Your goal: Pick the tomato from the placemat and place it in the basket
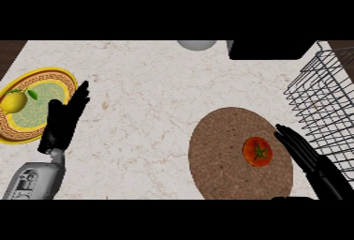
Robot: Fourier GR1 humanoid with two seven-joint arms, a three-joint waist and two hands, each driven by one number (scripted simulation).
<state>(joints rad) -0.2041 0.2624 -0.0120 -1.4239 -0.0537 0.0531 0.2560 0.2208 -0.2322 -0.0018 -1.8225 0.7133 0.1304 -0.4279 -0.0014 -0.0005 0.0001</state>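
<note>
Right hand [311, 157] enters at the near right corner of the bench [152, 93], fingers straight and spread open, holding nothing, just beside the tomato [257, 151]. That tomato sits on the right part of a round cork placemat [224, 136] near the front edge. A wire basket [321, 101] stands along the right edge, behind the hand. Near the left edge the left hand [62, 122] is open too, fingers straight, overlapping a gold-rimmed plate [38, 74] that carries a lemon [14, 101]. A grey bowl [197, 45] sits at the far edge
</note>
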